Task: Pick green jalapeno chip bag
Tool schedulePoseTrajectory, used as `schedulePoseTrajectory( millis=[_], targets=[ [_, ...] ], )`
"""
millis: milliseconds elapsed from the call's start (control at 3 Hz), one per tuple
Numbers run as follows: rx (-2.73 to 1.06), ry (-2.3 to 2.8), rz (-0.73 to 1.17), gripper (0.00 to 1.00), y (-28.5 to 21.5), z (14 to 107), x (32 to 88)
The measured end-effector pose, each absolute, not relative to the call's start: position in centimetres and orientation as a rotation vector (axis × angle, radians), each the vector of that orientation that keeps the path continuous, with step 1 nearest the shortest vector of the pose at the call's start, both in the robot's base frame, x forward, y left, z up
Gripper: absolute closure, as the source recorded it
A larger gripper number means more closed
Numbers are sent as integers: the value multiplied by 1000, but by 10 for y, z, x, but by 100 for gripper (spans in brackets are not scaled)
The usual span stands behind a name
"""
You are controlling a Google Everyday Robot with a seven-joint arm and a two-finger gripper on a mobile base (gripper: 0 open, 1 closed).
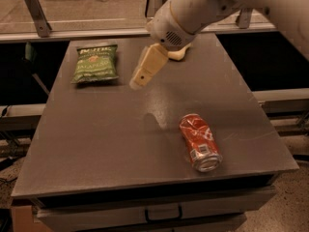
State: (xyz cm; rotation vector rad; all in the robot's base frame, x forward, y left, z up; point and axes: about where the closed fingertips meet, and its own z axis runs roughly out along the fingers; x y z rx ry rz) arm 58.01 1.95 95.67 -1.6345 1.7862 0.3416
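Note:
The green jalapeno chip bag (96, 63) lies flat at the far left of the dark grey table (96, 144), white lettering at its far end. My gripper (139, 83) hangs above the table's middle, to the right of the bag and apart from it, on a white arm coming in from the upper right. It holds nothing that I can see.
A crushed red soda can (200, 141) lies on its side at the near right. A pale yellow sponge (177, 54) shows at the far side, partly behind the arm. A metal rail (72, 28) runs behind the table. A drawer front (159, 211) is below the near edge.

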Motion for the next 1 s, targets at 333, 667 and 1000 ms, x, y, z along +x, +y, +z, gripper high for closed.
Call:
schedulePoseTrajectory(
  millis=[333, 667, 1000],
  targets=[
    [-1572, 1728, 465, 0, 74, 938, 609],
    [-1494, 1691, 593, 0, 130, 913, 645],
    [-1405, 1712, 691, 0, 158, 890, 668]
  ],
)
